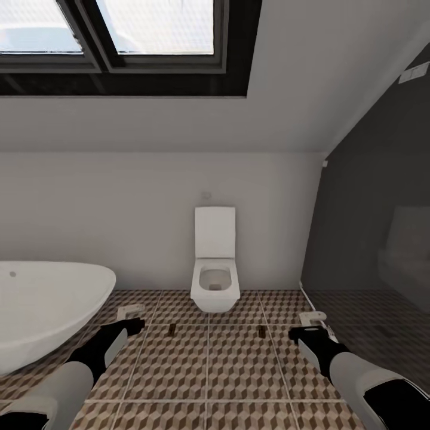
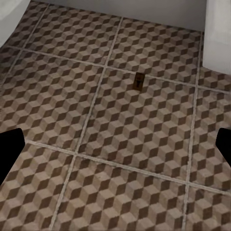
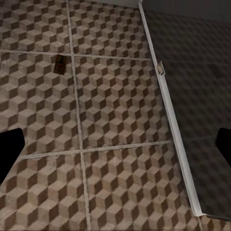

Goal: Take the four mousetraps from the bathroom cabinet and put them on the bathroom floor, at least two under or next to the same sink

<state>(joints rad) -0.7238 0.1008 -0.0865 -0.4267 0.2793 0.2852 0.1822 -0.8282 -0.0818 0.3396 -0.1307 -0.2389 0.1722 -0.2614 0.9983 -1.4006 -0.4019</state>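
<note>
**Tiled floor, two traps down in front of the toilet**

Brown-and-beige cube tiles cover the floor (image 1: 209,364) ahead of you. Two mousetraps lie flat on it: one (image 1: 172,329) toward the left, one (image 1: 262,331) toward the right, well apart, both just in front of the white toilet (image 1: 215,275). A white bathtub (image 1: 48,304) sits at your left, a dark glass panel (image 1: 370,239) at your right, a skylight (image 1: 113,30) overhead. Your left hand (image 1: 132,316) and right hand (image 1: 310,322) hang above the tiles, both released and holding nothing, fingers spread wide.
</note>
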